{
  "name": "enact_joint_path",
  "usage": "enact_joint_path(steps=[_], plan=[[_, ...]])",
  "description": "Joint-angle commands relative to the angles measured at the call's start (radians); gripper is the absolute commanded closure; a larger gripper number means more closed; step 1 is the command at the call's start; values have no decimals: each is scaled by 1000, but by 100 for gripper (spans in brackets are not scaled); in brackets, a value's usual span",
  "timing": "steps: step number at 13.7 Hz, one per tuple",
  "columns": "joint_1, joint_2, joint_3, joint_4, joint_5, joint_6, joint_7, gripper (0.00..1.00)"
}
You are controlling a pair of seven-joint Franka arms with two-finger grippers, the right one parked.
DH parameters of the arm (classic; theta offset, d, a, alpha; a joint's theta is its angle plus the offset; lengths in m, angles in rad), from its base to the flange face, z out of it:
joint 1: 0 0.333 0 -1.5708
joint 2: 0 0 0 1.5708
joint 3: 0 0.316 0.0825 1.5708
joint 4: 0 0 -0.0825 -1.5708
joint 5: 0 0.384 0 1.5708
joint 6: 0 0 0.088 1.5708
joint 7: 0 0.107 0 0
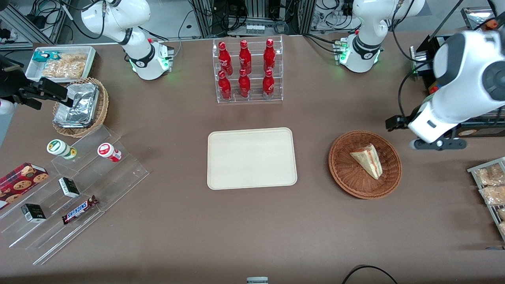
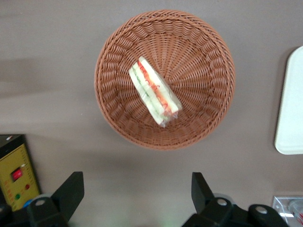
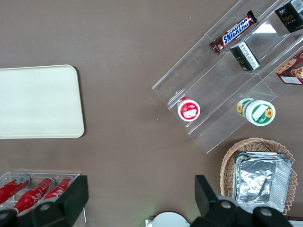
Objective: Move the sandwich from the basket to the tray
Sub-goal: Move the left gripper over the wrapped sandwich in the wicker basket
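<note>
One sandwich (image 1: 80, 210) — hand (image 2: 137, 191) spread, near basket (image 2: 118, 52)

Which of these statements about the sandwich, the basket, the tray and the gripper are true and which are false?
1. The sandwich lies in the basket. True.
2. The tray already holds the sandwich. False: nothing lies on the tray.
3. The gripper is shut on the sandwich. False: its fingers stand open, above the table beside the basket, holding nothing.
4. The rack of red bottles stands farther from the front camera than the tray. True.
5. The basket sits on the tray. False: it rests on the table, apart from the tray, toward the working arm's end.
</note>
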State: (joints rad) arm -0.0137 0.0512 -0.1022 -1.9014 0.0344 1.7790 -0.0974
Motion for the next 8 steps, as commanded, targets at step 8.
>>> enact_joint_path(steps=[8], plan=[[3,25,-10,-324,2,476,-261,0]])
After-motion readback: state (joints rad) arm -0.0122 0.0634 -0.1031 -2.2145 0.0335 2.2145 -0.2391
